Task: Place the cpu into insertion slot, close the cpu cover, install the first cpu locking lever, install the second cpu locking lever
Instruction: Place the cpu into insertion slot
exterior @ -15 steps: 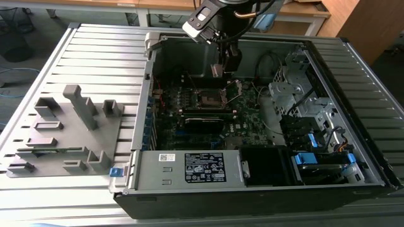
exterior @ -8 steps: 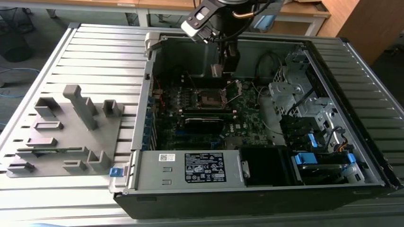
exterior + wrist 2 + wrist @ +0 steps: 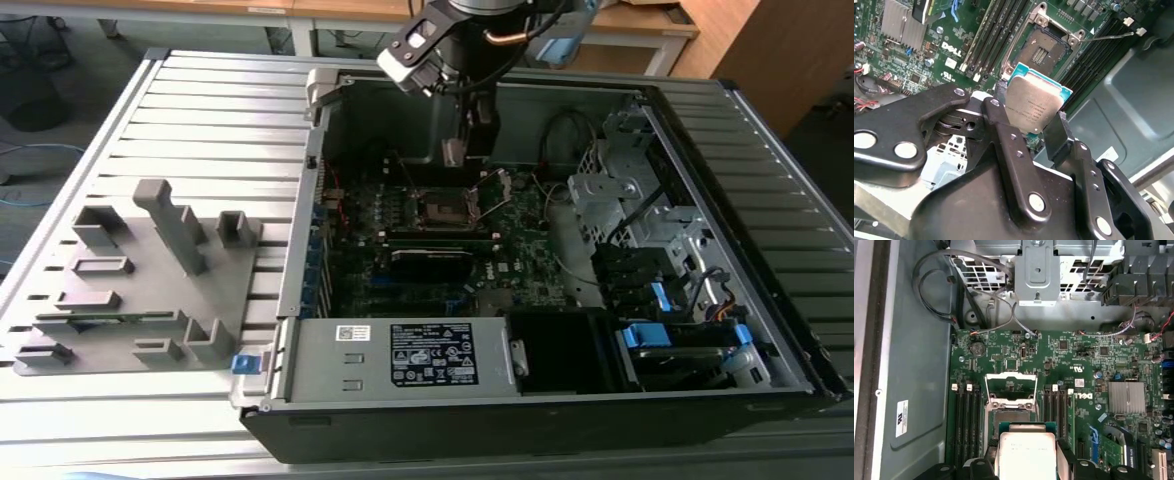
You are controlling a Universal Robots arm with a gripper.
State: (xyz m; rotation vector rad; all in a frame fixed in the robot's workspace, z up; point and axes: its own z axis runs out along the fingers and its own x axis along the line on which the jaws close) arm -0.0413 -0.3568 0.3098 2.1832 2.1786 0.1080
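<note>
**Holding the cpu [image 3: 1036, 102] over the open insertion slot [image 3: 1043, 50]**

My gripper [image 3: 1029, 117] is clenched on the cpu. Two black fingers [image 3: 1001, 127] press its opposite edges, and its silver-grey metal top faces the camera in the second wrist view, with a green edge showing around it. In the first wrist view the same chip [image 3: 1026, 455] sits between my finger ends and overlaps the near edge of the insertion slot [image 3: 1011, 416].

In the exterior view my gripper [image 3: 457, 148] hangs inside the computer case [image 3: 310, 190]. It is above the insertion slot [image 3: 441, 208] and apart from it, so the cpu is not seated. The slot's dark square recess lies bare.

The cpu cover [image 3: 1010, 401] is swung back from the slot and stands along the slot's edge farthest from the chip, leaving the recess uncovered. A thin metal lever rod [image 3: 1109, 36] sticks out sideways from one corner of the slot and is not latched down.

Long black memory slots [image 3: 965, 420] run just beside the slot on both flanks. All of them are on the same green motherboard [image 3: 1074, 355]. A ribbed silver heatsink [image 3: 1126, 397] sits on the board beyond one bank of memory slots, well apart from the slot.

Outside the case, farther still from the slot, a grey fixture block [image 3: 134, 280] rests on the ribbed metal table [image 3: 200, 100].
</note>
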